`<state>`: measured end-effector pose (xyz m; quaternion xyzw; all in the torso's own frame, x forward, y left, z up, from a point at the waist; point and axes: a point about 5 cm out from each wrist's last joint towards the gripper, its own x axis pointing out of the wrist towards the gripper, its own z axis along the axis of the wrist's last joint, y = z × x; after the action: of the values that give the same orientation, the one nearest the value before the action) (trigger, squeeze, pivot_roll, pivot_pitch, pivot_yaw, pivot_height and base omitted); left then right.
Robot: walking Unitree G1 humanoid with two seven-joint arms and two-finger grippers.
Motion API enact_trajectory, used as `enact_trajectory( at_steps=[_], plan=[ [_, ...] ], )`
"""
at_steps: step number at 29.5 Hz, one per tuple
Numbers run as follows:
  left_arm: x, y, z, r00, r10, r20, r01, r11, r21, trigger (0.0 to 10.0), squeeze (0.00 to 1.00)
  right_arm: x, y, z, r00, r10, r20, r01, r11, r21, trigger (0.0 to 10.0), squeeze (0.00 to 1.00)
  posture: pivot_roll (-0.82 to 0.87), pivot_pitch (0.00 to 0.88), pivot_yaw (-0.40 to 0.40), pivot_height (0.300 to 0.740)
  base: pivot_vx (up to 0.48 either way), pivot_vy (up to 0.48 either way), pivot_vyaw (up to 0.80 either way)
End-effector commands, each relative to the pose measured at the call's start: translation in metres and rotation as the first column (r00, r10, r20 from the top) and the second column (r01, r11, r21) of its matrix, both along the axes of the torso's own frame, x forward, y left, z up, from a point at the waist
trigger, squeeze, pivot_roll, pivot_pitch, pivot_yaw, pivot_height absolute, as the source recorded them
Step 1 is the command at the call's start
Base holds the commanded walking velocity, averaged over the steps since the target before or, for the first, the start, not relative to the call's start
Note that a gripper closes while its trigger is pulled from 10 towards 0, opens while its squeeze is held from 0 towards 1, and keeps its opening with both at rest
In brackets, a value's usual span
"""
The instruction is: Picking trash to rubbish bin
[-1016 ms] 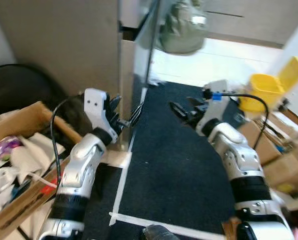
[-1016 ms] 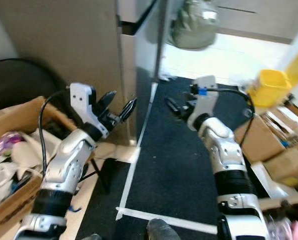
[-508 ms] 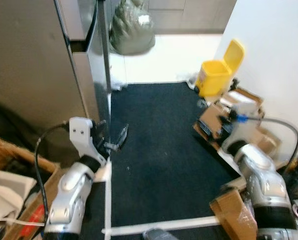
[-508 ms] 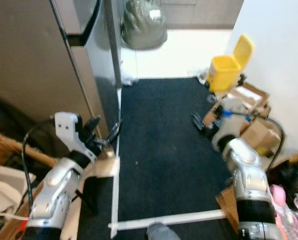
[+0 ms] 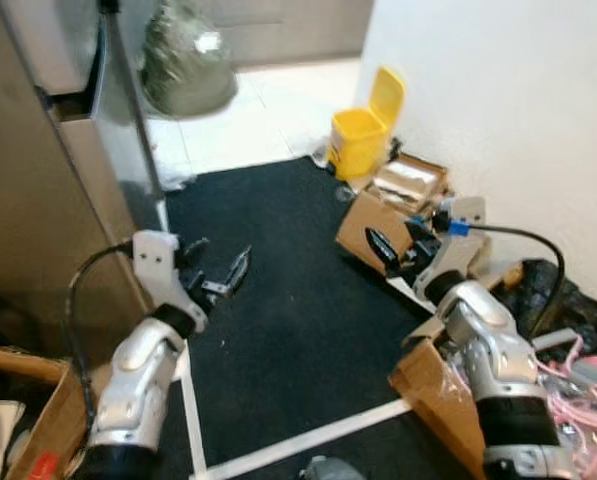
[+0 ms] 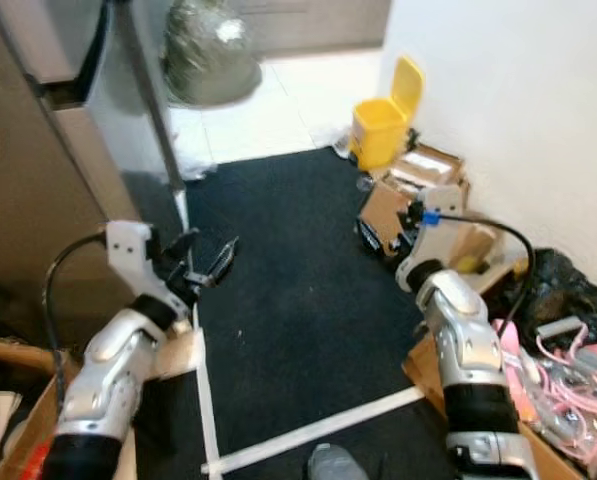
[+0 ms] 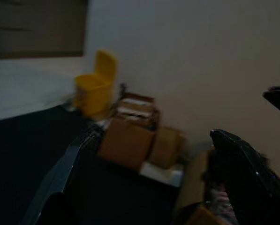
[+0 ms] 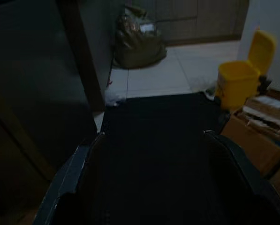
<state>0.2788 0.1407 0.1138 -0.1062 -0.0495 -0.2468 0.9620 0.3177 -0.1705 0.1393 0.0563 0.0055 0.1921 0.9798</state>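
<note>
A yellow rubbish bin [image 5: 362,141] with its lid flipped up stands on the floor by the white wall, at the far corner of the black mat [image 5: 278,270]. It also shows in the left wrist view as the yellow bin [image 7: 96,88] and in the right wrist view as the yellow bin [image 8: 242,78]. My left gripper [image 5: 218,268] is raised over the mat's left side, open and empty. My right gripper [image 5: 396,243] is held in front of a cardboard box [image 5: 370,222], also open with nothing in it.
A stuffed grey-green bag [image 5: 185,66] sits on the pale tiles beyond the mat. A steel fridge [image 5: 68,150] stands at the left. Cardboard boxes [image 5: 408,183], a black bag [image 5: 556,300] and pink cords [image 5: 578,385] crowd the right wall. White tape [image 5: 308,435] edges the mat.
The whole view has swung to the right, so the camera turned: the left-hand box of clutter has partly gone from sight and the wall with the yellow bin came in. Both grippers stayed open.
</note>
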Motion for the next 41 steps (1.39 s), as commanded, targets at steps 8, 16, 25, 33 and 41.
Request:
enact_trajectory(
  at_steps=[8,16,25,33,41],
  plan=[
    [0.003,0.0038,-0.0097,1.0,-0.015,-0.015,0.015,1.0,0.011,10.0,0.0,-0.0017,0.0054,-0.0057,0.999,0.029,-0.016,-0.029,0.999,0.024,10.0,0.0,-0.04,0.0,-0.024,0.74,0.0,0.0,-0.79],
    [0.0052,0.0037,-0.0114,1.0,-0.014,-0.018,0.014,1.0,0.007,10.0,0.0,-0.0014,0.0056,-0.0065,0.999,0.033,-0.021,-0.032,0.999,0.032,10.0,0.0,-0.04,0.0,-0.024,0.74,0.0,0.0,-0.79],
    [0.0072,0.0035,-0.0103,1.0,-0.015,-0.007,0.015,1.0,0.017,10.0,0.0,-0.001,0.0052,-0.0062,0.999,0.031,-0.016,-0.03,0.999,0.028,10.0,0.0,-0.05,0.0,-0.022,0.74,0.0,0.0,-0.79],
    [0.0081,0.0023,-0.0082,1.0,-0.018,0.001,0.018,1.0,0.017,10.0,0.0,-0.0007,0.0042,-0.006,0.999,0.028,-0.016,-0.027,0.999,0.028,10.0,0.0,-0.06,0.0,-0.02,0.74,0.0,0.0,-0.8],
    [0.007,0.002,-0.006,1.0,-0.018,0.009,0.018,1.0,0.016,10.0,0.0,-0.0017,0.0039,-0.0055,1.0,0.027,-0.013,-0.027,0.999,0.027,10.0,0.0,-0.07,0.0,-0.016,0.74,0.0,0.0,-0.8]
  ],
)
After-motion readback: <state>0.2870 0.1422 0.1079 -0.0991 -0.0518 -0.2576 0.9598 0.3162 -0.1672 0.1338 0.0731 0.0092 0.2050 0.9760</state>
